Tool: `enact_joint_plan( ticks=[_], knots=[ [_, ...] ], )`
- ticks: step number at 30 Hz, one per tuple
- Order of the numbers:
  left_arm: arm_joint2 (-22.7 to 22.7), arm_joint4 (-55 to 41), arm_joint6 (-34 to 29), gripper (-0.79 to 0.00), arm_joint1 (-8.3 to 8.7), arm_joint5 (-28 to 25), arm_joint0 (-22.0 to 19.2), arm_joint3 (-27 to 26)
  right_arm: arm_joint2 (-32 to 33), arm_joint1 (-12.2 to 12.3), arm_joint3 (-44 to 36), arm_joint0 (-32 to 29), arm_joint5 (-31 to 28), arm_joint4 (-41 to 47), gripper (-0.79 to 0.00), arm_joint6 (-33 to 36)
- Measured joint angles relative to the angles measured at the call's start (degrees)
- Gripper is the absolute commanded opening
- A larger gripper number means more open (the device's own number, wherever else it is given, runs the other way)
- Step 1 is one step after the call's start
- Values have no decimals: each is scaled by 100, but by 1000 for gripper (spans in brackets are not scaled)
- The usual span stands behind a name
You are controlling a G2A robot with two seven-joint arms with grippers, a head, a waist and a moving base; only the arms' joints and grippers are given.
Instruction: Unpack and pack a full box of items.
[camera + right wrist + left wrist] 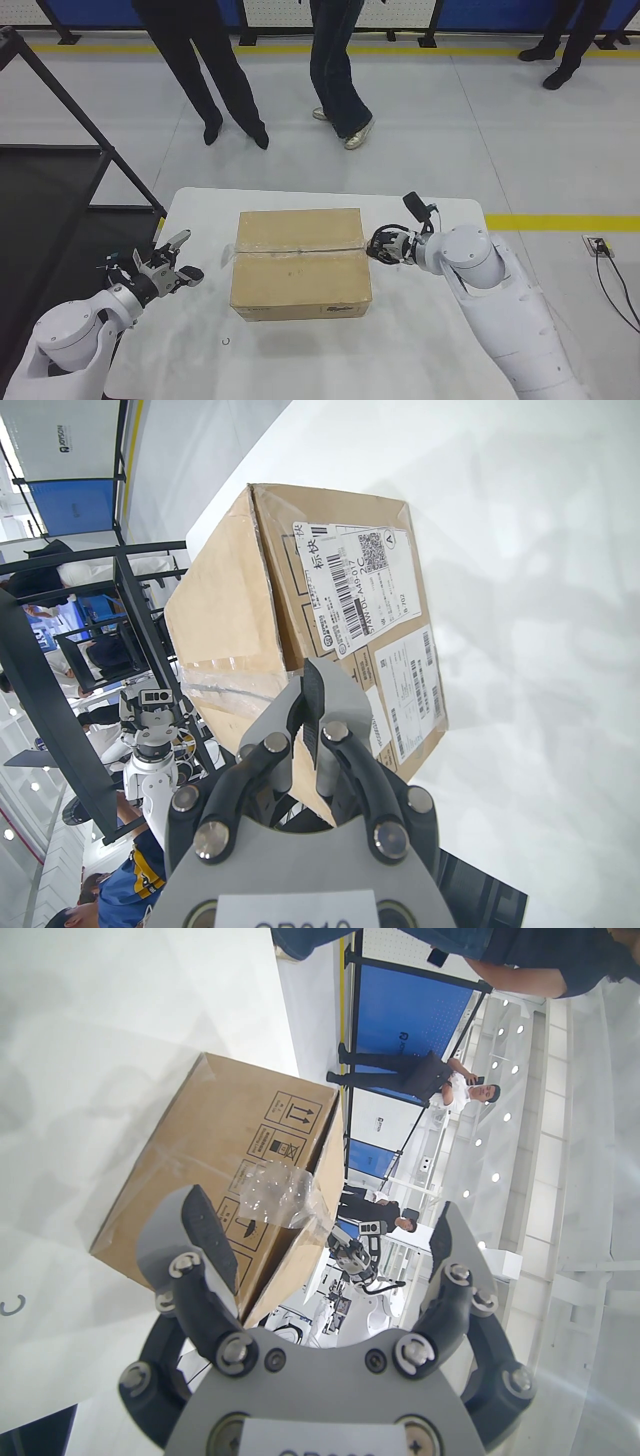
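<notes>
A closed brown cardboard box (300,262) stands in the middle of the white table (420,340), its top seam sealed with clear tape. My right gripper (383,246) is at the box's right end, level with the top edge. In the right wrist view this gripper (309,692) is shut, with its tips against the labelled end of the box (320,600). My left gripper (168,266) stands open a short way left of the box. Past its spread fingers (207,1233), a crumpled flap of clear tape (277,1198) sticks out from the box (210,1153).
A small C-shaped ring (226,342) lies on the table in front of the box's left corner, also seen in the left wrist view (12,1305). A black metal rack (60,150) stands left of the table.
</notes>
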Motion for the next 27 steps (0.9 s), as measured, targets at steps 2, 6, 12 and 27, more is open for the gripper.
enact_joint_plan(
  ticks=[2, 6, 12, 27],
  knots=[
    [0, 0, 0, 0, 0, 0, 0, 0, -1, 3, 25, 3, -19, 26, -785, -9],
    [0, 0, 0, 0, 0, 0, 0, 0, -25, 6, 111, 25, -28, 57, -785, -31],
    [0, 0, 0, 0, 0, 0, 0, 0, -93, -5, 321, 104, -110, 160, -785, -34],
    [-129, -276, 247, 0, -20, -202, 92, -115, -5, -20, 810, 221, -382, 560, -785, -386]
  ],
)
